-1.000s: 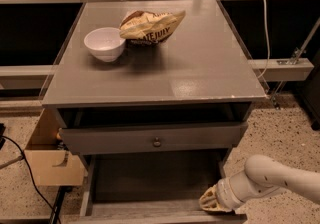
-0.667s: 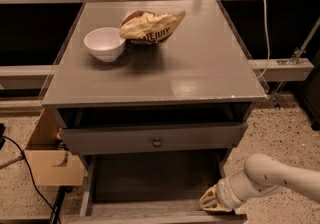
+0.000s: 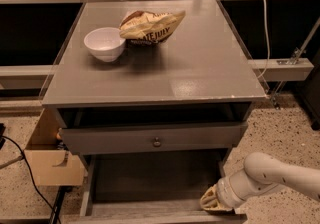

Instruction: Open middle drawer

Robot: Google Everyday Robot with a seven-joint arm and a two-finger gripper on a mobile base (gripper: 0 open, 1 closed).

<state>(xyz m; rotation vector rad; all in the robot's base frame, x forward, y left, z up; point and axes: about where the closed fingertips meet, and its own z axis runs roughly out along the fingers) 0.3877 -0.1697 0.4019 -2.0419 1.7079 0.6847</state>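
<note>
The grey cabinet point(image 3: 200, 78) has its upper drawer point(image 3: 110, 140), with a round metal knob point(image 3: 156, 141), standing slightly out. Below it the middle drawer point(image 3: 150, 178) is pulled far out, showing a wide shallow grey inside. Its front runs along the bottom edge of the view and its knob is out of view. My gripper point(image 3: 212, 202), on the white arm point(image 3: 270, 175), is at the front right corner of that open drawer. The lowest drawer is hidden.
A white bowl point(image 3: 104, 43) and a crumpled snack bag point(image 3: 150, 26) lie on the cabinet top. A cardboard box point(image 3: 50, 160) and a black cable point(image 3: 25, 168) are on the floor at the left. A white cable point(image 3: 263, 18) and a metal rail are at the right.
</note>
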